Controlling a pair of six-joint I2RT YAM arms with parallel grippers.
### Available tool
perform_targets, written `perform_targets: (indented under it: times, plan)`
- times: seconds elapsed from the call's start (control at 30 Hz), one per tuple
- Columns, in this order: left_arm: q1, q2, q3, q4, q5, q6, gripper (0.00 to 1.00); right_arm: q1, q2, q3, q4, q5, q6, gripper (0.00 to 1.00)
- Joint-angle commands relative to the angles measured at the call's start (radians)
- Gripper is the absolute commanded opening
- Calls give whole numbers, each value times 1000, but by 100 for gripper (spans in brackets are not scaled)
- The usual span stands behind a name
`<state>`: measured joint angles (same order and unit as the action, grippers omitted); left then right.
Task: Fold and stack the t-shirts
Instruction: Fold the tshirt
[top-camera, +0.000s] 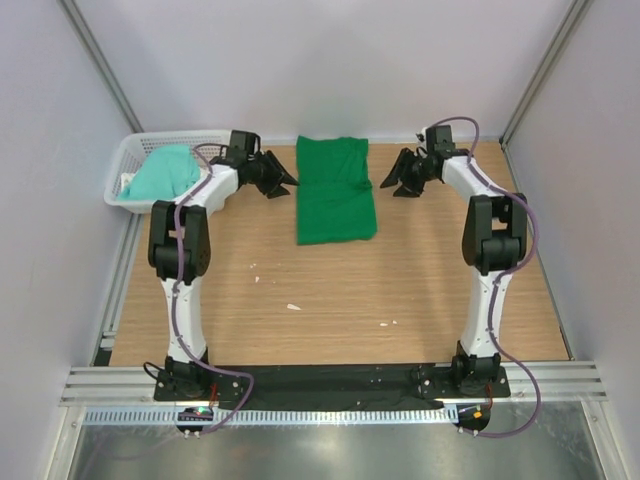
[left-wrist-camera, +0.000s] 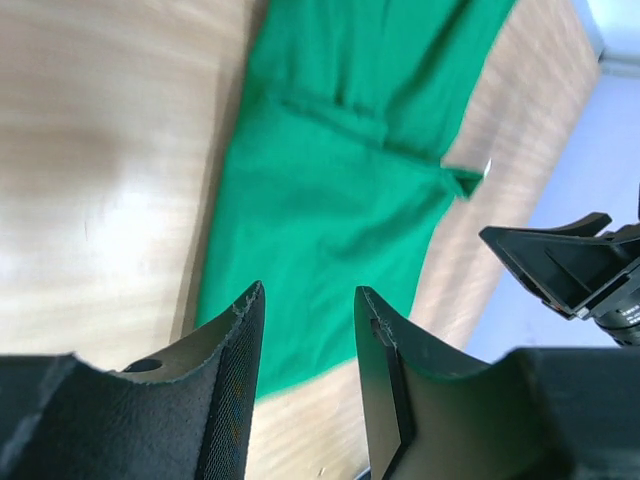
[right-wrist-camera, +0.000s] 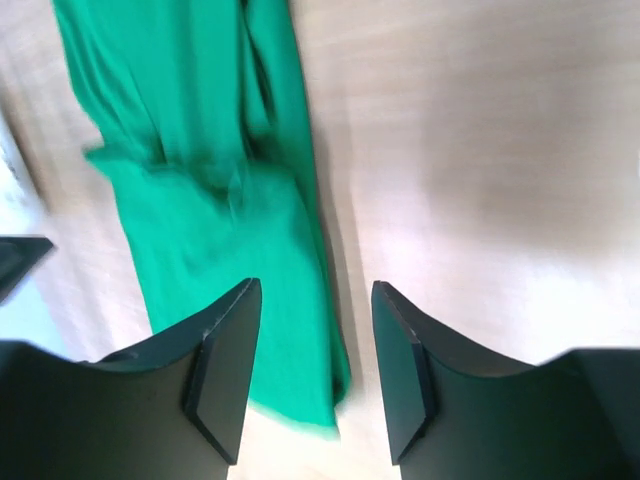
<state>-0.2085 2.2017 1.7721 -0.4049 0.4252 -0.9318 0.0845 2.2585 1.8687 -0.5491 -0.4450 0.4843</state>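
Item one, dark green t-shirt (top-camera: 336, 190): folded into a long rectangle and lying flat on the wooden table (top-camera: 400, 290). It sits between the two pincers, just right of the left pincer (top-camera: 283, 184) and just left of the right pincer (top-camera: 392, 187), touching neither. Item two, pale mint t-shirt (top-camera: 165, 172): bunched inside the white basket (top-camera: 125, 160), on the side of the left pincer away from the green shirt and well apart from the right pincer. Both pincers: released, jaws spread and holding nothing, tips pointing toward the green shirt's long edges.
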Motion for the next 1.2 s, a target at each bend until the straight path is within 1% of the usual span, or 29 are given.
perform_targets:
  times: [0.0, 0.03, 0.07, 0.1, 0.13, 0.17, 0.2, 0.27, 0.3, 0.37, 0.47, 0.5, 0.7, 0.83, 0.93, 1.03, 1.17]
  plan:
    - [-34, -163, -65, -34, 3, 85, 43, 0, -253, -202, 40, -23, -59, 55]
    - [-43, -193, -88, -14, 26, 85, 42, 0, -289, -267, 75, -40, -68, 55]
    - [-54, -206, -138, 18, 65, 87, 41, 1, -330, -387, 140, -52, -78, 55]
    - [-77, -215, -157, 27, 84, 91, 40, 4, -361, -440, 170, -64, -87, 54]
    - [-91, -226, -178, 40, 102, 115, 38, 6, -413, -489, 191, -98, -96, 52]
    - [-101, -229, -195, 54, 128, 125, 37, 6, -428, -556, 218, -109, -107, 50]
    - [-120, -232, -242, 90, 180, 131, 36, 11, -444, -587, 228, -122, -115, 43]
    - [-134, -231, -286, 119, 214, 119, 33, 21, -487, -673, 273, -121, -127, 36]
    - [-141, -227, -324, 144, 225, 116, 31, 26, -499, -699, 291, -124, -127, 34]
    - [-144, -214, -352, 150, 218, 122, 30, 38, -513, -755, 352, -124, -121, 34]
    - [-137, -198, -379, 156, 196, 128, 30, 76, -488, -760, 383, -114, -113, 44]
    - [-131, -189, -381, 158, 192, 137, 30, 87, -479, -754, 387, -107, -116, 46]
    - [-123, -139, -375, 130, 188, 163, 30, 107, -413, -712, 391, -78, -104, 46]
    - [-121, -131, -390, 110, 167, 183, 30, 107, -370, -675, 351, -61, -119, 46]
    - [-121, -126, -399, 98, 158, 194, 30, 107, -369, -664, 310, -32, -128, 46]
    - [-120, -116, -399, 80, 153, 205, 30, 107, -361, -678, 324, -55, -133, 47]
    - [-120, -108, -413, 51, 146, 228, 29, 107, -330, -668, 350, -70, -112, 44]
